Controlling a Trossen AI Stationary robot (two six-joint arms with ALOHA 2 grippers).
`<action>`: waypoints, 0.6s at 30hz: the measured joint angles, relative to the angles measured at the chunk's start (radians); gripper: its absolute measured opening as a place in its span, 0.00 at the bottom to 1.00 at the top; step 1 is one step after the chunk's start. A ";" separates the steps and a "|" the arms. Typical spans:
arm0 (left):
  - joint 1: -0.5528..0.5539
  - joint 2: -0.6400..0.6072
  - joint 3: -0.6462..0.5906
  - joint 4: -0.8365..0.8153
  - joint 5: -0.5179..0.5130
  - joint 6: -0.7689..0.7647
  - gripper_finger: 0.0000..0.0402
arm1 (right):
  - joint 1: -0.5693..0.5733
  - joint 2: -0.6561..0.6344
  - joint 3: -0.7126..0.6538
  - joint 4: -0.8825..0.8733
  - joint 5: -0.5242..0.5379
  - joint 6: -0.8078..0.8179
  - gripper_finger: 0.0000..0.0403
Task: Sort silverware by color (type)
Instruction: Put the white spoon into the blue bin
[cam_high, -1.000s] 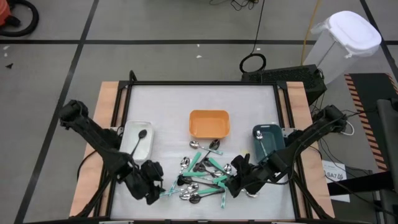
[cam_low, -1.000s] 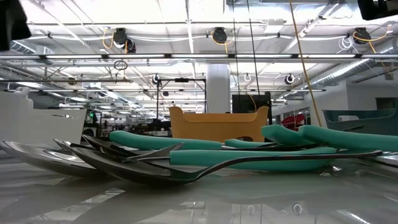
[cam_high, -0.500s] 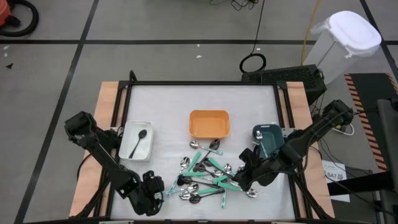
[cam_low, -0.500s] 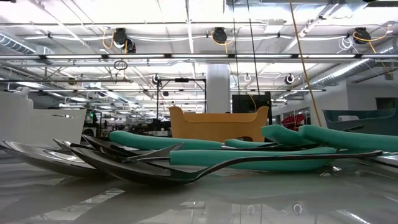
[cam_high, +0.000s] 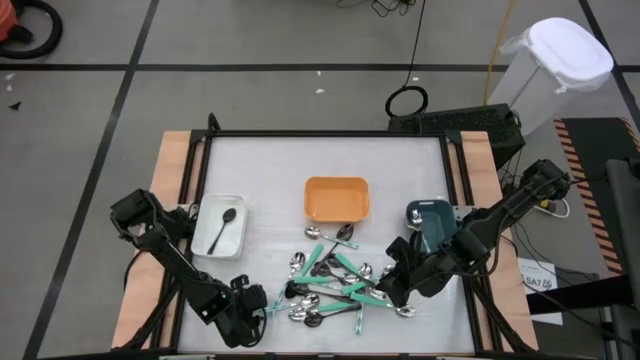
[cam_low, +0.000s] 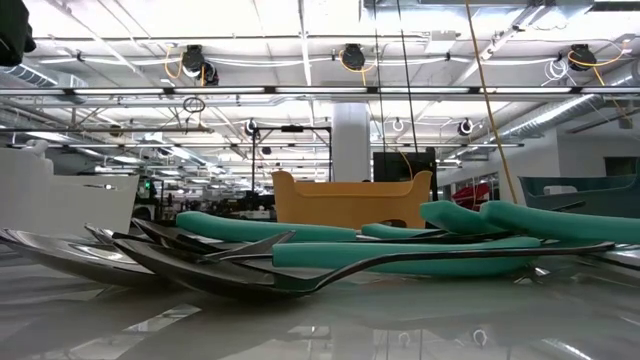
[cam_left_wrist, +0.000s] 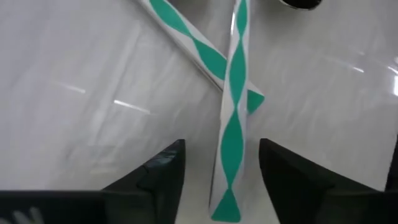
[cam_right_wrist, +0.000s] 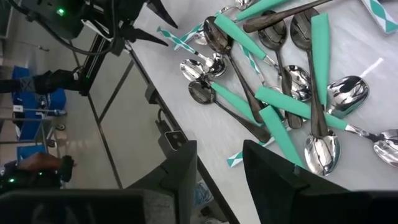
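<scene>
High view: a white bench (cam_high: 300, 170) with a dark frame and pale wooden side strips fills the middle of the frame, standing on a grey floor (cam_high: 250, 50) crossed by dark tape lines. A white lidded bin (cam_high: 555, 60) stands at upper right. On the bench, a white tray (cam_high: 235, 205) at centre left holds one black spoon (cam_high: 223, 226), an orange tray (cam_high: 337, 198) sits at centre, and a dark teal tray (cam_high: 432, 215) at centre right. The silverware (cam_high: 330, 280), teal-handled and black with shiny heads, lies heaped at lower centre. The left hand (cam_high: 250, 305), at lower left beside the heap, has its fingers apart astride a teal-and-white striped handle (cam_left_wrist: 233, 124), not yet closed on it. The right hand (cam_high: 392, 285), at the heap's right edge, is parted and holds nothing. The low view shows a large hall with ceiling pipes and lamps. Writing is partly readable on a white label right of the bench.
</scene>
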 joint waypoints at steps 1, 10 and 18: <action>0.001 0.000 0.000 -0.003 -0.003 -0.002 0.45 | 0.001 -0.002 0.000 0.000 0.000 0.000 0.31; 0.003 -0.013 0.000 -0.015 0.022 -0.027 0.13 | 0.003 -0.026 0.000 0.000 0.000 -0.008 0.31; 0.003 -0.074 -0.001 -0.017 0.035 -0.029 0.13 | 0.002 -0.075 0.000 0.000 0.005 -0.027 0.31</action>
